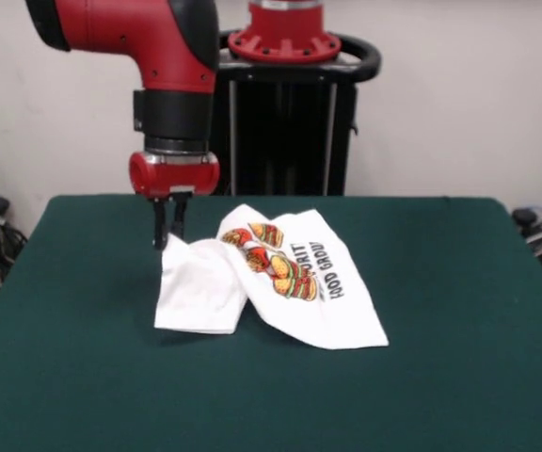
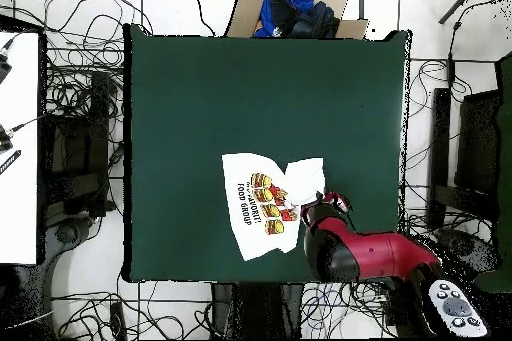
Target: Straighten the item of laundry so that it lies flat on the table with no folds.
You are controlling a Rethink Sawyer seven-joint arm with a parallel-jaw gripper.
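From the front, we see a red and black arm (image 1: 158, 56) reaching down from above to a green table (image 1: 440, 377). Its gripper (image 1: 169, 231) has 2 dark fingers (image 1: 161, 226) pointing down, closed together on the upper corner of a white shirt (image 1: 271, 287). That corner is lifted off the table, and the cloth hangs from it as a folded flap on the picture's left. The rest of the shirt lies on the table to the right, creased, with a burger print and part of the black text showing. The shirt sits in the table's middle, toward the far side.

From overhead, we see the shirt (image 2: 262, 207) below the table's (image 2: 200, 97) centre, near the bottom edge. The arm (image 2: 360, 254) covers the gripper at the shirt's right end. Cables lie on the floor around the table.
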